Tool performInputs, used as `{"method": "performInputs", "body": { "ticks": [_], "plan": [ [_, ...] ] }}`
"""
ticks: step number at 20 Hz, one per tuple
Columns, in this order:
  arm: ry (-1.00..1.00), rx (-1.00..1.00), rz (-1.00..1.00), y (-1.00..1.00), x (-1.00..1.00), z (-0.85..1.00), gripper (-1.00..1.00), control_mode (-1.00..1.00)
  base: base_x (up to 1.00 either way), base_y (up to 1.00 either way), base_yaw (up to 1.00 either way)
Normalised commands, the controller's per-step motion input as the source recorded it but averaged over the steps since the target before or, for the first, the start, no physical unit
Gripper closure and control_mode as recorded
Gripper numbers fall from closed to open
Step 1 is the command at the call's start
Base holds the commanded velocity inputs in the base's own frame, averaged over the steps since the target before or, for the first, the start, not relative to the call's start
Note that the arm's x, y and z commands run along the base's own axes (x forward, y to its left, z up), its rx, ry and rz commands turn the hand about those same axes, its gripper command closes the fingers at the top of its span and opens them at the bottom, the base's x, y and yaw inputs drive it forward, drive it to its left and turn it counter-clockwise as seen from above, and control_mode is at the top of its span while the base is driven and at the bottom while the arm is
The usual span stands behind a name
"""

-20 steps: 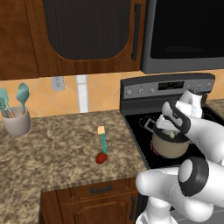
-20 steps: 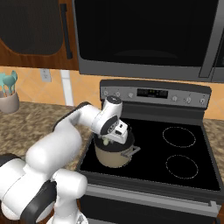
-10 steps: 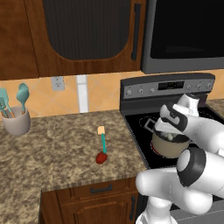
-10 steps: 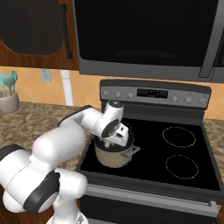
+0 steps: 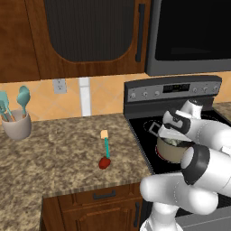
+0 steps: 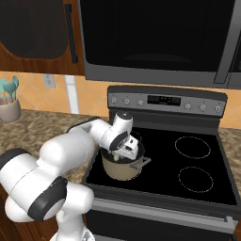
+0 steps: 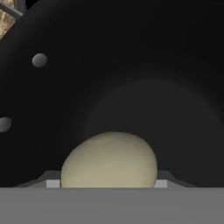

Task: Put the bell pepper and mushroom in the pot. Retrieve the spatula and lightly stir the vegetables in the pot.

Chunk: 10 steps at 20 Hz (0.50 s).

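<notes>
On the stove's front left burner stands the beige pot (image 5: 168, 153) (image 6: 118, 170). My gripper (image 5: 174, 140) (image 6: 120, 157) reaches down into its mouth. In the hand view the pale mushroom (image 7: 109, 159) sits between my fingertips (image 7: 52, 183), pressed from both sides, with the pot's dark inside (image 7: 131, 65) behind it; the gripper (image 7: 107, 183) is shut on the mushroom. The red bell pepper (image 5: 104, 163) lies on the granite counter near its front edge. Just behind it lies the spatula (image 5: 106, 144), its teal handle pointing at the pepper and its tan blade facing the wall.
A beige utensil cup (image 5: 16, 127) (image 6: 9, 109) with teal spoons stands at the far left by the wall. The cooktop's right burners (image 6: 192, 147) are bare. A microwave hangs above the stove, and my white arm crosses the counter's right end.
My hand has sunk a little lower into the pot, still with the mushroom. The pepper and spatula have not moved.
</notes>
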Motion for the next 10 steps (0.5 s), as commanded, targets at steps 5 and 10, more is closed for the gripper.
{"method": "performInputs", "body": {
  "ticks": [5, 10],
  "plan": [
    [0.0, 0.0, 0.0, 0.0, 0.0, 0.0, -1.0, -1.0, 0.0, 0.0, 0.0],
    [-0.02, 0.0, 0.0, 0.0, -0.01, 0.0, -1.0, -1.0, 0.0, 0.0, 0.0]
  ]
}}
